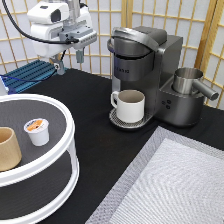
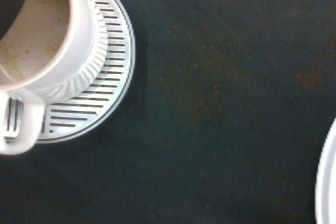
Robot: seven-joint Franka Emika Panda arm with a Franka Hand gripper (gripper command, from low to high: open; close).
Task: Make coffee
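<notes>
Coffee pod (image 1: 37, 131): upright on your white turntable's (image 1: 67, 120) upper tier, beside tan cup (image 1: 7, 148). Gripper (image 1: 70, 60): hangs low near the exterior view's top left, fingers spread, empty. White mug (image 1: 129, 105) (image 2: 37, 60): on coffee machine's (image 1: 145, 70) drip tray (image 2: 101, 100).

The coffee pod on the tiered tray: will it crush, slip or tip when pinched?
The coffee pod looks like thin plastic, so probably light and apt to dent under a hard squeeze. Its tapered sides might let it slip. Standing foil-up on the tray, it seems stable. The end effector hangs well away, holding nothing.
</notes>
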